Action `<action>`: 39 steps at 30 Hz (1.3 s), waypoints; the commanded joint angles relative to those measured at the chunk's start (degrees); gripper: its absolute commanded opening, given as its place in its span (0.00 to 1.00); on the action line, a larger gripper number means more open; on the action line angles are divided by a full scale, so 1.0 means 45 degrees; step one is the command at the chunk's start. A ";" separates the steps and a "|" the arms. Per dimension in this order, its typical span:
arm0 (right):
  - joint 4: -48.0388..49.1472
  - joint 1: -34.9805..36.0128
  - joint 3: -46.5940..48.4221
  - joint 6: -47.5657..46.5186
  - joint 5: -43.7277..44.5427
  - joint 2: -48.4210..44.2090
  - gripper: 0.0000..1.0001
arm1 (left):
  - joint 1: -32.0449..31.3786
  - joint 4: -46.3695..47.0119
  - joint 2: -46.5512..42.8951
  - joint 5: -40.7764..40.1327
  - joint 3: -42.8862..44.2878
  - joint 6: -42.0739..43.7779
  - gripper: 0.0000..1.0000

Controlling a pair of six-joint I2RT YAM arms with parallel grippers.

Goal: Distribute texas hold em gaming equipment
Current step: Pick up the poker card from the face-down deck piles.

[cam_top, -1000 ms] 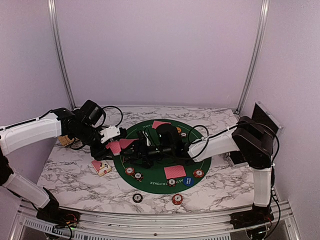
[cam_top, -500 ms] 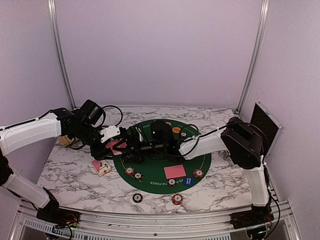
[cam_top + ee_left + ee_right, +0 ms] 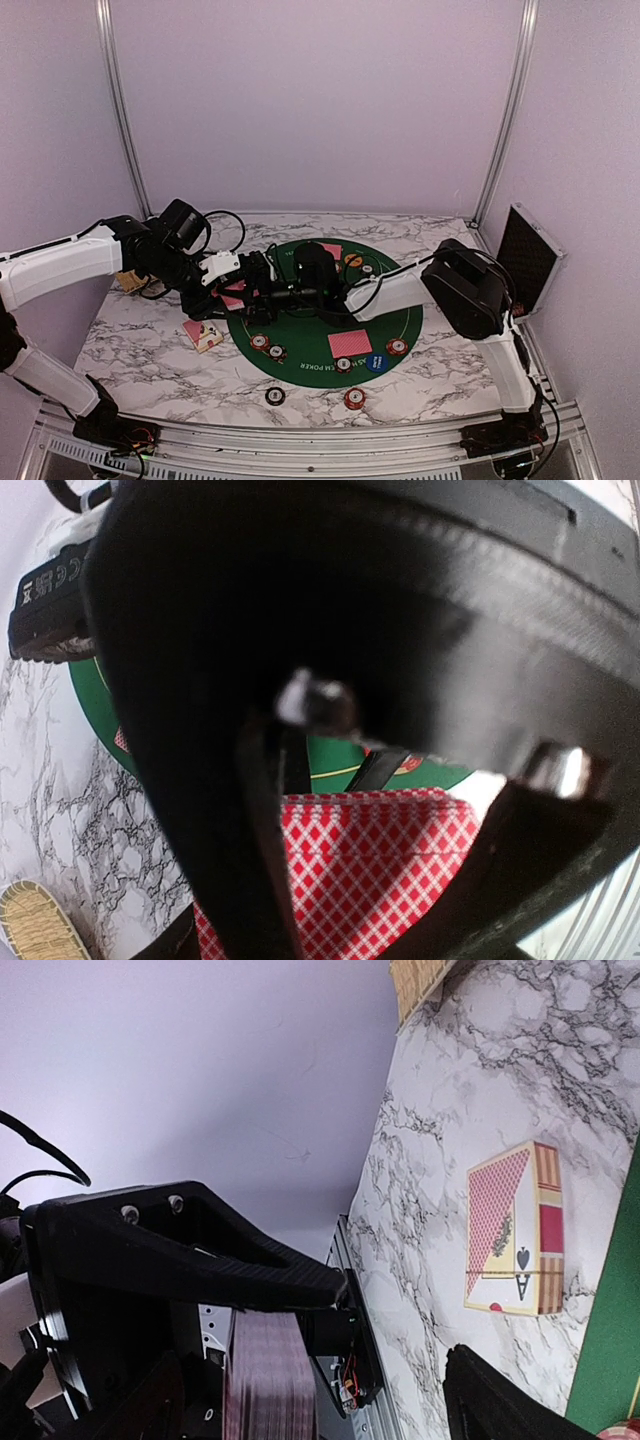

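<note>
Left gripper (image 3: 230, 282) is clamped on the red-diamond-backed deck of playing cards (image 3: 385, 870) over the round green felt mat's (image 3: 400, 318) left rim, toward the bench's left edge. Right gripper (image 3: 266, 292) faces the deck with jaws wide, holding nothing. It should pinch one card only and draw it off squarely.

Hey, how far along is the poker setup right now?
Done: two cards lie face down on the mat, one near, one far; chips and the blue button sit along its near edge. In hand: the left gripper holds the deck, and the open right gripper is at it, likely to draw a card. Left: dealing more cards; how many, I cannot tell.
</note>
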 commanded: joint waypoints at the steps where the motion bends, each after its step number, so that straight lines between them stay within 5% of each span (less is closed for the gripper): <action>1: 0.0636 0.0117 0.0960 0.0533 -0.0327 0.0521 0.88 | -0.0014 0.0248 -0.0242 0.0308 0.0383 0.0010 0.06; 20: -0.0076 0.0064 0.1929 0.0690 -0.1331 0.1394 0.82 | -0.0015 0.0245 -0.0341 0.0323 0.0325 0.0087 0.05; 39: -0.1247 -0.0855 0.0357 -0.0357 -0.1579 0.0003 0.56 | -0.0015 0.0242 -0.0401 0.0403 0.0249 0.0126 0.05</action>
